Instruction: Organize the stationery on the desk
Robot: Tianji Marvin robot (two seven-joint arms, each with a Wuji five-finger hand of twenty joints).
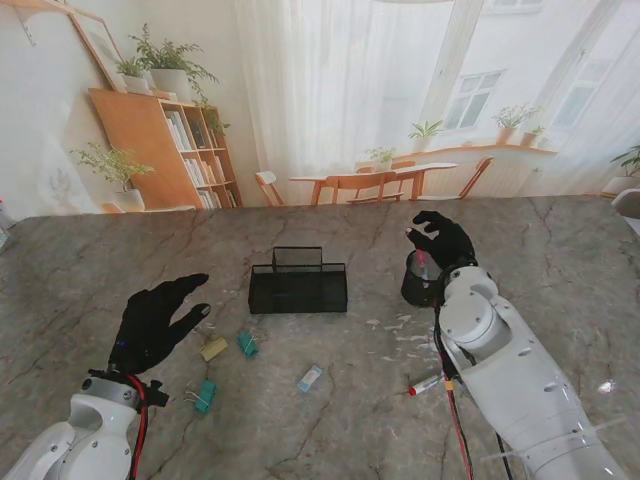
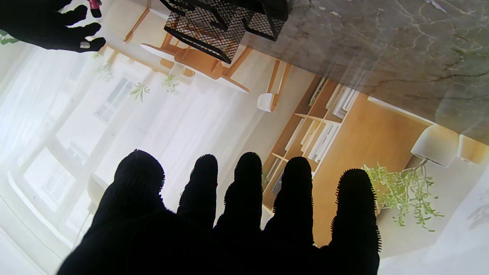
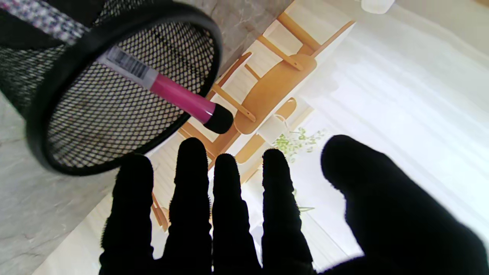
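Right robot hand (image 3: 267,214) spread beside pink, black-capped marker (image 3: 183,100).

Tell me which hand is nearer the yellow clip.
Left. The left hand hovers just beside the yellow clip; the right hand is far across the table at the pen cup.

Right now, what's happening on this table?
The robot is tidying stationery. Its right hand hovers open above the round mesh pen cup, where a pink marker already stands. The left hand is open too, holding nothing, near the yellow and teal binder clips. The rectangular mesh organizer sits between the hands. A red pen and a small light blue item lie loose on the table.
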